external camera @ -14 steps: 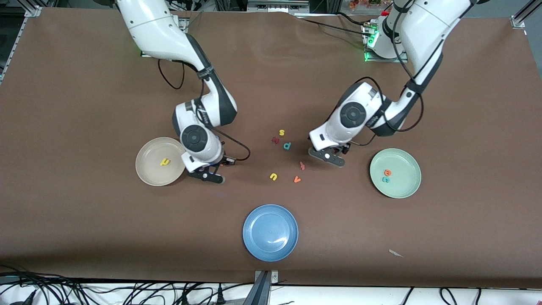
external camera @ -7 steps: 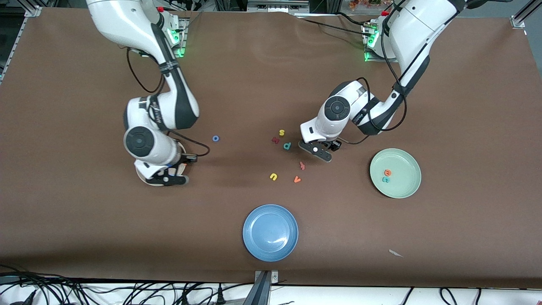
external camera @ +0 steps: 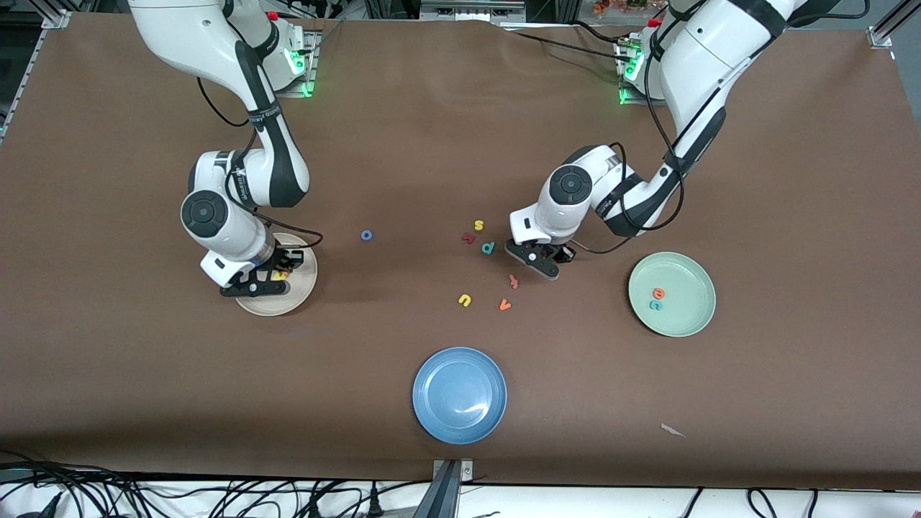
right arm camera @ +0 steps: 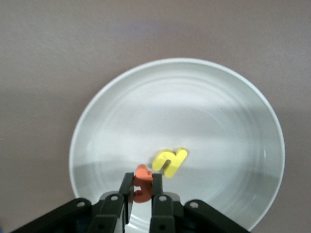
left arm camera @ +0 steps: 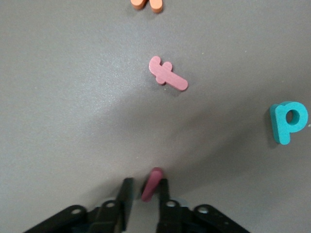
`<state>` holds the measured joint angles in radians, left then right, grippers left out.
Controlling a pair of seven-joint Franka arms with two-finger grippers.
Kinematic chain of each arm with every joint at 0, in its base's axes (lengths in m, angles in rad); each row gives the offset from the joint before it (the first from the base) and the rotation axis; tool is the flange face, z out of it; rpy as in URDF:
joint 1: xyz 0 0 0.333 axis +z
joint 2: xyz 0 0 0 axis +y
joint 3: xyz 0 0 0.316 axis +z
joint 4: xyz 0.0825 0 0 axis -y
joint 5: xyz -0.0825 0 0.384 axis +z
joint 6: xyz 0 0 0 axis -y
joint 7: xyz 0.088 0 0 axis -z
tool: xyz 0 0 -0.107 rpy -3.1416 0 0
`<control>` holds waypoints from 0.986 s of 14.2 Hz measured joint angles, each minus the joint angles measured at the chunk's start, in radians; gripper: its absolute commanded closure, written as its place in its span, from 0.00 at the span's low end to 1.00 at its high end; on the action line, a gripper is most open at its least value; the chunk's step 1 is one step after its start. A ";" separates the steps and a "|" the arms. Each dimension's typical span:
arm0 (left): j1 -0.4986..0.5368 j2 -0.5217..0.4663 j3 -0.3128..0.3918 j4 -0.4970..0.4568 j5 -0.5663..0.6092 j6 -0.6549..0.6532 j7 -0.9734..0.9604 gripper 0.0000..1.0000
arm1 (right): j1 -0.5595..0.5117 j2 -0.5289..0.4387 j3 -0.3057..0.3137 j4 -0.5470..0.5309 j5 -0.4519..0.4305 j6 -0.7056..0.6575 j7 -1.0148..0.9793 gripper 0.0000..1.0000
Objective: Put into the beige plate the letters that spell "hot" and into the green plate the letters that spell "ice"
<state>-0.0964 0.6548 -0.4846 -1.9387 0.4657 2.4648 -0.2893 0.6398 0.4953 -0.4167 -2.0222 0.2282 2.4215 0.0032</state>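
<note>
- Right gripper (right arm camera: 140,194) hangs over the beige plate (external camera: 302,291), clamped on the orange "t" (right arm camera: 142,187); the yellow "h" (right arm camera: 169,161) lies in the plate.
- Left gripper (left arm camera: 144,196) is down at the surface, closing on the dark red "i" (left arm camera: 151,183) (beside a pink "f" (left arm camera: 167,77) and teal "p" (left arm camera: 288,121)).
- Blue "o" (external camera: 366,235) lies on the surface between the arms.
- Green plate (external camera: 687,320) holds the "e" (external camera: 658,293) and "c" (external camera: 655,304).

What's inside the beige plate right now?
In the beige plate lies the yellow h. The right gripper holds the orange t over it; the gripper hides the bit beneath.
</note>
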 measured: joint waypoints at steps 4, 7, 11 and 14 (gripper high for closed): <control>0.001 0.000 0.001 0.003 0.000 0.004 0.000 1.00 | 0.007 -0.015 0.005 -0.010 0.003 0.009 0.040 0.00; 0.035 -0.006 0.001 0.018 0.000 0.004 0.000 1.00 | 0.014 -0.042 0.053 -0.011 0.004 0.003 0.216 0.00; 0.154 -0.042 -0.028 0.034 0.000 -0.043 0.031 1.00 | 0.027 -0.048 0.163 -0.011 0.004 0.012 0.469 0.00; 0.277 -0.077 -0.066 0.050 0.000 -0.121 0.160 1.00 | 0.040 -0.038 0.201 -0.021 0.004 0.050 0.574 0.00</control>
<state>0.1807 0.5773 -0.5506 -1.8892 0.4658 2.3435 -0.1293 0.6801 0.4574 -0.2158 -2.0436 0.2319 2.4719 0.5772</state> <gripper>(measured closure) 0.899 0.000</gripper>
